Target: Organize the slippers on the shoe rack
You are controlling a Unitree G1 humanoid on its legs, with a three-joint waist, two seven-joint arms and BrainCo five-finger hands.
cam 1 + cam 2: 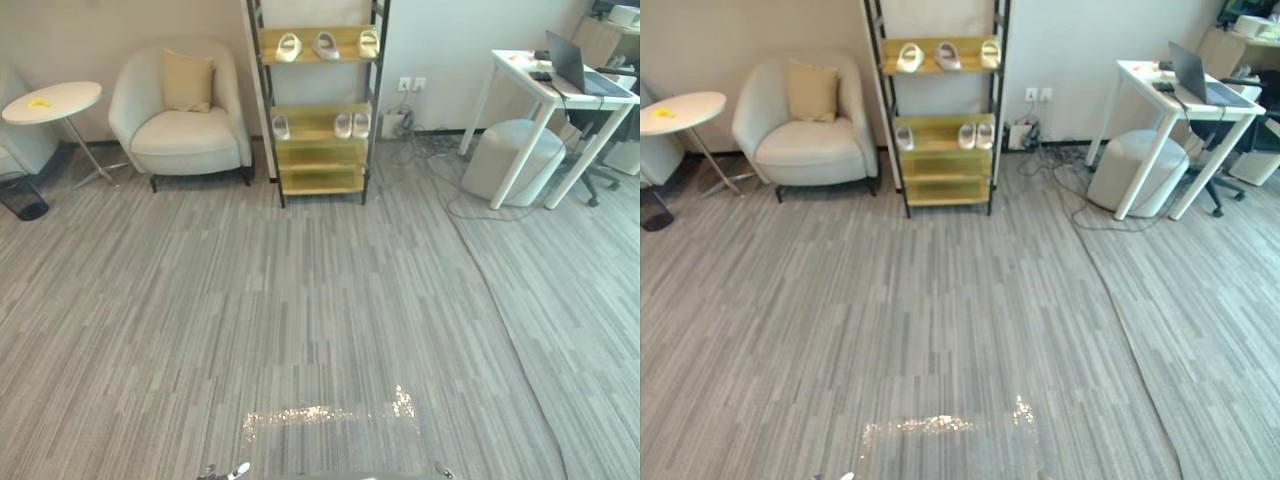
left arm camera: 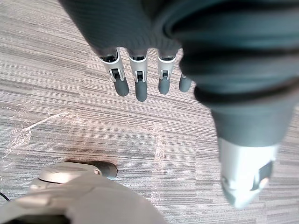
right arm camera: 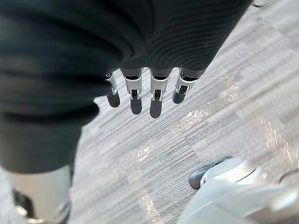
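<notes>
Your slippers are all on the shoe rack, top centre of frame, with a lone slipper lower down on the left. The left robot hand and right robot hand hang spread, empty. A sloppy reach could knock its neighbours off.

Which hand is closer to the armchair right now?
Left. The armchair stands far ahead on the robot's left; the left hand hangs open over the carpet on that side, the right hand likewise on the far side.
</notes>
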